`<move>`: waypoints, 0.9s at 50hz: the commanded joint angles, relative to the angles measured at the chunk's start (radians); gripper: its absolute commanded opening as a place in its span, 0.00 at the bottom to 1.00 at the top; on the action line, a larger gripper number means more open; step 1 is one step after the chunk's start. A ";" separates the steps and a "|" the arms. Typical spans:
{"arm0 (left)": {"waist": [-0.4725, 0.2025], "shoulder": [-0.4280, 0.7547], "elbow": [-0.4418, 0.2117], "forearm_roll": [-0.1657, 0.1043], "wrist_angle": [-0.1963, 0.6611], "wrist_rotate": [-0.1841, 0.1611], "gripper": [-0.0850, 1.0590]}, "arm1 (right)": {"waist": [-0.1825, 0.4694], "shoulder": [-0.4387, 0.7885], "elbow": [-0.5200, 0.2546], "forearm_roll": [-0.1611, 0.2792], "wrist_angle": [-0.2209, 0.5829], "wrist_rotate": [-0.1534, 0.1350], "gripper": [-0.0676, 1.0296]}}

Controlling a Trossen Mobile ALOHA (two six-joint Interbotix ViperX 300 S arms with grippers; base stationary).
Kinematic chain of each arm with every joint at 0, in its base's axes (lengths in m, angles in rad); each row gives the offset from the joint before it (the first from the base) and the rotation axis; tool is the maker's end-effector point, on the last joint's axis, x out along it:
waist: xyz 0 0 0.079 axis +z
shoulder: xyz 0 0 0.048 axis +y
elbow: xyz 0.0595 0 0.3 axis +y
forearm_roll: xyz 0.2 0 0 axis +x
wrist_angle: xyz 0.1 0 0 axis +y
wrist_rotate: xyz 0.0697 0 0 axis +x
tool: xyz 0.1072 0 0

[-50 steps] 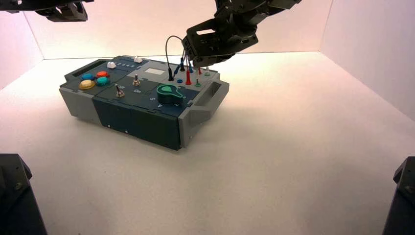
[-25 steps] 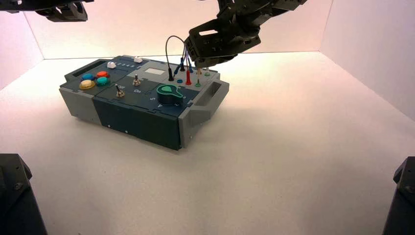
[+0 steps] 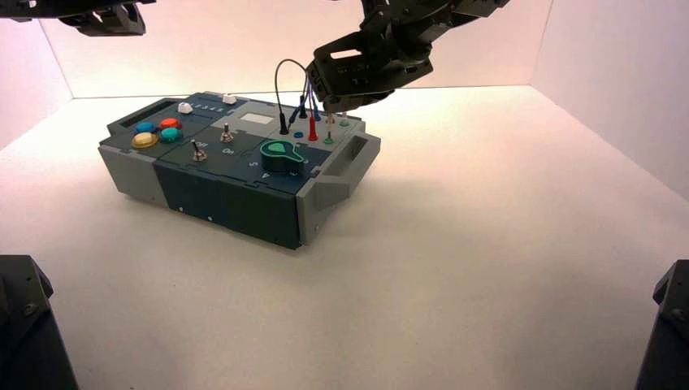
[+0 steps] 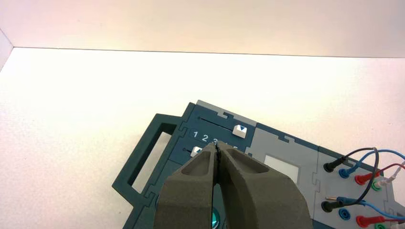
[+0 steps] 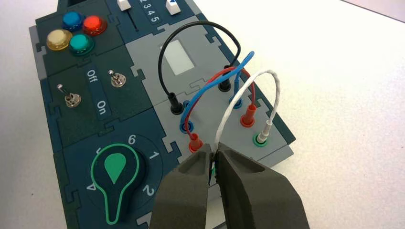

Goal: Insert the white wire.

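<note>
Gripping the white wire (image 5: 230, 106), the right hand (image 5: 213, 149) hangs above the box's green socket

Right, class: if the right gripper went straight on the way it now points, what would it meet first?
Probably the grey panel around the near green socket; the right gripper pinches the white wire there, though depth is unclear.

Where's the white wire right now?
In the right wrist view, the white wire arches beside the red wire, one plug in a green-ringed socket, its other end at the right hand's tips.
</note>
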 commanded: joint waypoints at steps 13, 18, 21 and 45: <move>0.008 -0.006 -0.012 0.002 -0.011 0.002 0.05 | 0.002 -0.032 -0.014 0.002 -0.018 -0.002 0.04; 0.008 -0.006 -0.014 0.002 -0.011 0.003 0.05 | 0.002 -0.035 -0.011 0.002 -0.025 -0.002 0.04; 0.008 -0.005 -0.014 0.002 -0.011 0.003 0.05 | 0.002 -0.037 -0.011 0.002 -0.028 -0.002 0.04; 0.008 -0.006 -0.012 0.002 -0.009 0.003 0.05 | -0.005 -0.015 -0.023 0.000 -0.020 -0.003 0.04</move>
